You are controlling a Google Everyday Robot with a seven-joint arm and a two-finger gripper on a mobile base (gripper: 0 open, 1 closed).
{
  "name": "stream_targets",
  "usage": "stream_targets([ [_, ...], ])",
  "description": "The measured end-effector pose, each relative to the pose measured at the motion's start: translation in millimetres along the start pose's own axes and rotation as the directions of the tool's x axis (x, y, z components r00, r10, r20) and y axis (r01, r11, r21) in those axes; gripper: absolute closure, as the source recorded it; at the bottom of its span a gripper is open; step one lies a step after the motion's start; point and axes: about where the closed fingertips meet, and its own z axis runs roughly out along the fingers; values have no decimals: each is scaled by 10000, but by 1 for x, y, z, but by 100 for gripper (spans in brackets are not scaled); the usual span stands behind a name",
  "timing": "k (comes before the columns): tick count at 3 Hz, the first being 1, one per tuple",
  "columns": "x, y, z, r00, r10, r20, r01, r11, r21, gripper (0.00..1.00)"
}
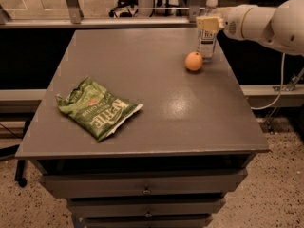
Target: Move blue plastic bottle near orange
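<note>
- Foremost, gripper [209, 23]: pale two-finger end of a white, rounded robot arm [268, 20], which reached in from the right over the table's far right corner; its fingers were opening around the upper body of the bottle, just below the neck.
- Blue plastic bottle [206, 44]: small, clear, faintly bluish, with a white cap and a white label bearing dark print; stood upright near the far right edge of the table, between the gripper's fingers. Whether its base touched the surface could not be told.
- Orange [194, 61]: small, round, smooth-skinned fruit; lay on the table just beside the bottle, on its near left side, much shorter than it.
- Green crinkled chip bag [97, 108]: lay flat on the left half, well apart from the fruit and bottle.
- Dark grey flat-topped table [142, 51]: carried all items, with grey drawers [142, 189] below its front edge.
</note>
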Motion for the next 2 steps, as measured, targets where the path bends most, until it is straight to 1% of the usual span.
stream_targets([
  [1,7,5,-3,10000,1,88,0,10000,-44,15],
  [2,11,7,-7,9999,1,113,0,10000,-62,0],
])
